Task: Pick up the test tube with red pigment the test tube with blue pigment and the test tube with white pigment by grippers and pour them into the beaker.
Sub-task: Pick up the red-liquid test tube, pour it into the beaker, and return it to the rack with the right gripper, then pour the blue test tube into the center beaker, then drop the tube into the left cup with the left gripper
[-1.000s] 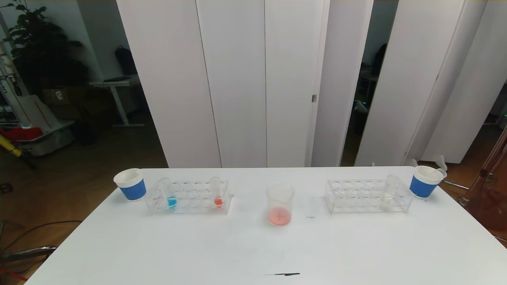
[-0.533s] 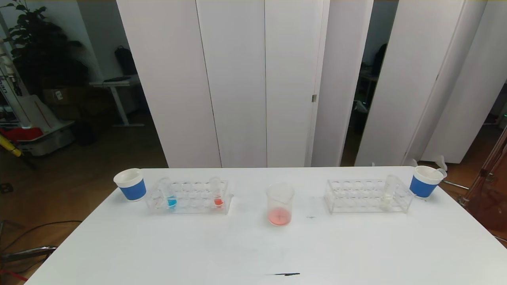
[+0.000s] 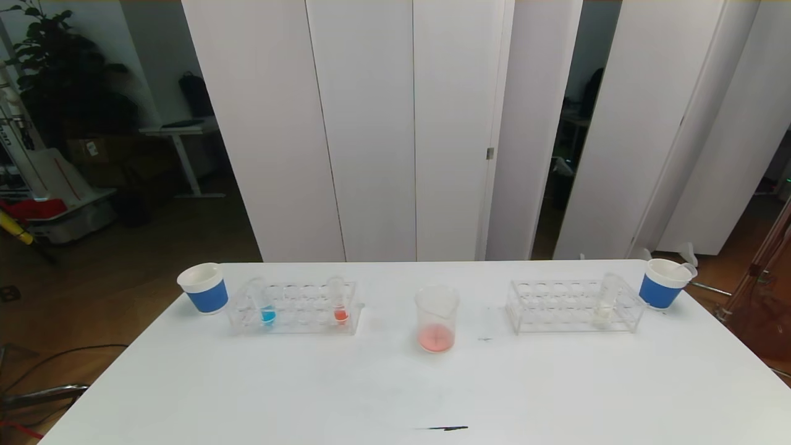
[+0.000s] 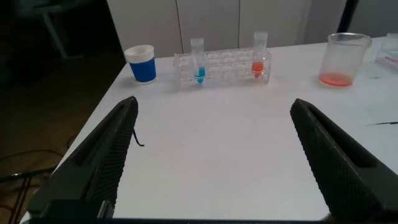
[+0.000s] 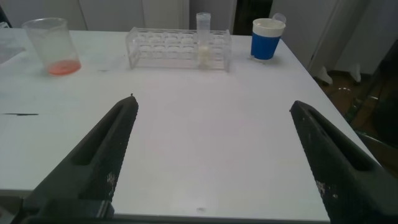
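The blue-pigment tube (image 3: 264,304) and a tube with orange-red liquid (image 3: 338,303) stand in the left clear rack (image 3: 293,309); both show in the left wrist view, blue (image 4: 198,61) and red (image 4: 259,55). The white-pigment tube (image 3: 607,301) stands in the right rack (image 3: 571,306), also in the right wrist view (image 5: 203,40). The beaker (image 3: 436,319) stands mid-table with red liquid at its bottom. My left gripper (image 4: 212,106) is open and empty near the table's front edge. My right gripper (image 5: 212,102) is open and empty, also near the front edge. Neither shows in the head view.
White paper cups with blue bands stand at the back left (image 3: 203,288) and back right (image 3: 662,283) table corners. A short black mark (image 3: 442,428) lies near the front edge. White partition panels stand behind the table.
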You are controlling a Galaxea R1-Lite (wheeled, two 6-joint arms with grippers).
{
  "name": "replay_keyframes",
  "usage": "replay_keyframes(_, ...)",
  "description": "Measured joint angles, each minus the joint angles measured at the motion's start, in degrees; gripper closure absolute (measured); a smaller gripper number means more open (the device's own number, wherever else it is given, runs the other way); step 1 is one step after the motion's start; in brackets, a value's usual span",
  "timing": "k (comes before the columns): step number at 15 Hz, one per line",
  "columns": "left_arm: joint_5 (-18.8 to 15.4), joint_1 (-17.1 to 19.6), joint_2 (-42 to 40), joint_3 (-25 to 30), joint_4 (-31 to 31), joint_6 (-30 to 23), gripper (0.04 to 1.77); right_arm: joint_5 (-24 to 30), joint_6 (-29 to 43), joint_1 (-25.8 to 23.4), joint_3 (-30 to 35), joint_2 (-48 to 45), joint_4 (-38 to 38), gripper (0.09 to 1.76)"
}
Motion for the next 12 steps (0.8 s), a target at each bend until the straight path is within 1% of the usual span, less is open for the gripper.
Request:
replay_keyframes(3, -0.5, 0.0, 3.6, -9.4, 5.1, 0.0, 0.06, 0.0, 0.0, 0.0, 0.0, 0.0, 0.0, 0.10)
replay_keyframes(5, -0.8, 0.0, 9.9, -14.6, 4.7, -0.2, 0.06, 0.0, 0.0, 0.0, 0.0, 0.0, 0.0, 0.10)
replay_keyframes(8, -0.2, -0.8, 22.4, -19.9, -0.8, -0.6, 0.06, 0.0, 0.0, 0.0, 0.0, 0.0, 0.0, 0.10)
replay_keyframes(12, 0.9, -2.0, 39.9, -22.7, -9.6, -1.5, 0.06, 0.0, 0.0, 0.0, 0.0, 0.0, 0.0, 0.10)
